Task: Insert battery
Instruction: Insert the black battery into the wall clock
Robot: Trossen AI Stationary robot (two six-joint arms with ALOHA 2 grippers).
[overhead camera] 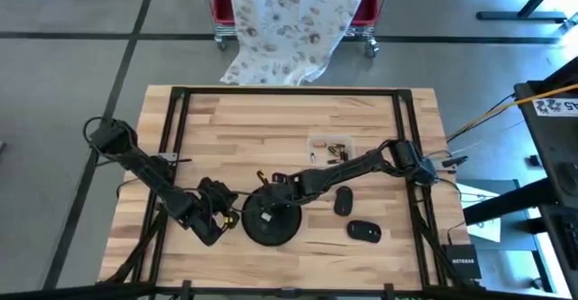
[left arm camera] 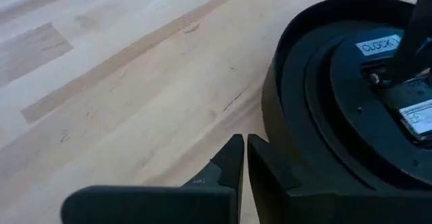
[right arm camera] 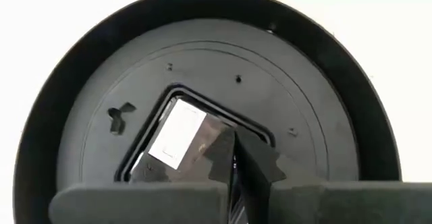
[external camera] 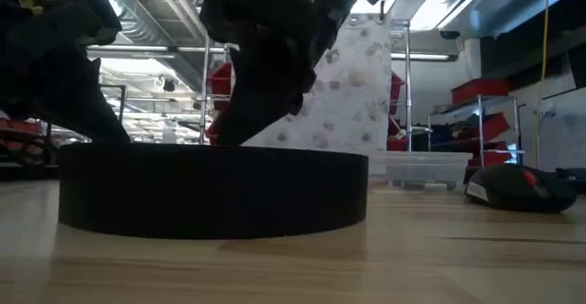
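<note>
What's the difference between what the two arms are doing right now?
The right gripper is over the back of the round black clock, its fingers at the rectangular recess in the middle. The left gripper is off the clock, over bare table beside the rim. The right arm reaches across the table; the left comes from the other side. Both grippers have their fingers nearly together.

From above, my right gripper (overhead camera: 263, 202) covers only an edge of the clock (overhead camera: 271, 219), so its middle shows there. In my right wrist view my fingers (right arm camera: 251, 158) block part of the compartment (right arm camera: 177, 137), and I cannot tell whether a battery sits between them. The white label (right arm camera: 177, 137) is unreadable. The small items in the tray (overhead camera: 329, 148) are too small to identify. In the low view the clock's wall (external camera: 213, 190) hides both fingertips.
</note>
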